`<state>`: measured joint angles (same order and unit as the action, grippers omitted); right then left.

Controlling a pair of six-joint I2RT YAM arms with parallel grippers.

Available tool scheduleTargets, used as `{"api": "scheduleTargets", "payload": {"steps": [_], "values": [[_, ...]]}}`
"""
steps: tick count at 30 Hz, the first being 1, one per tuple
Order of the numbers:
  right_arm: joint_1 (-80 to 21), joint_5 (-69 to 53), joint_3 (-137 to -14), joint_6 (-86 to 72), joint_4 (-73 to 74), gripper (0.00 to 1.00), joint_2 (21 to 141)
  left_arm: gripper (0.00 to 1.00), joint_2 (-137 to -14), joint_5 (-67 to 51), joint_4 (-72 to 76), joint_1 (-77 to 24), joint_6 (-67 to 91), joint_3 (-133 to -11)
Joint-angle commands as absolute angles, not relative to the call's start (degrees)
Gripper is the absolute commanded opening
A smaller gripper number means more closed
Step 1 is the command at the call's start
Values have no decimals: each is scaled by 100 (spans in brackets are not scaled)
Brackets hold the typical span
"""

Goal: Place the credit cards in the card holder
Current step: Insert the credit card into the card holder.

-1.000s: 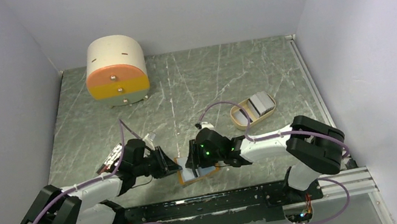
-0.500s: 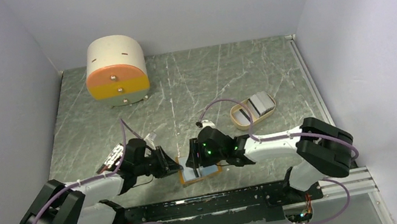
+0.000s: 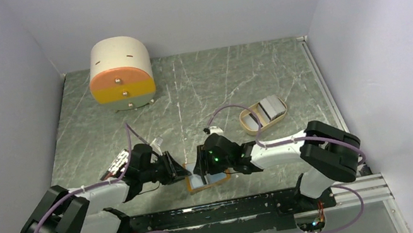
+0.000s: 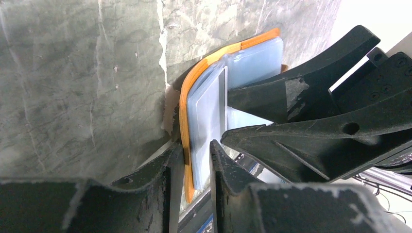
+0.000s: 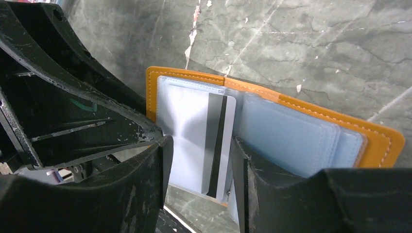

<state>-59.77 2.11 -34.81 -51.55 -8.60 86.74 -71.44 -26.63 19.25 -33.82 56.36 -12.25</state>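
One credit card (image 5: 201,141), gripped by right jaws, lies against card holder (image 5: 291,138) pinched by left jaws.

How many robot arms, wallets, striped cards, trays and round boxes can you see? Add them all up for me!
Robot arms: 2, the left arm and the right arm
Orange card holder: 1
Visible striped cards: at least 2
Tan oval tray: 1
Cream round drawer box: 1
Total: at least 7

Left arm (image 3: 100,200), right arm (image 3: 277,151) showing white shells, black joints — purple cables (image 3: 223,111) looping alongside; green LED (image 3: 216,158) glowing; matte black fingers (image 5: 116,194).
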Motion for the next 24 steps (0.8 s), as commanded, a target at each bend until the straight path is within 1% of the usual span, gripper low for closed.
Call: {"api": "scheduleTargets", "payload": {"steps": [1,5,7,10,11,17,20,24], "values": [[-6063,101,-3477,-5221,-1138,50,8832,30,-7223,-2825,2223,-3418,5639,-1231],[-6071,150,-3550,-5152,-1046,48,8710,27,-7192,-2769,2044,-3418,5568,-1341],[-6067,254,-3588,-5065,-853,48,8615,21,-7160,-2746,1988,-3419,5555,-1357],[-6065,395,-3631,-4813,-447,51,8406,10,-7136,-2681,1889,-3418,5533,-1375],[-6069,515,-3644,-4763,-277,52,8305,9,-7129,-2665,1855,-3414,5525,-1384],[-6068,1239,-3805,-4492,719,57,7862,9,-7174,-2605,1824,-3416,5506,-1408],[-6068,1379,-3823,-4444,858,59,7795,9,-7206,-2615,1893,-3418,5536,-1374],[-6076,1361,-3817,-4421,777,58,7830,9,-7188,-2597,1862,-3414,5531,-1370]]}}
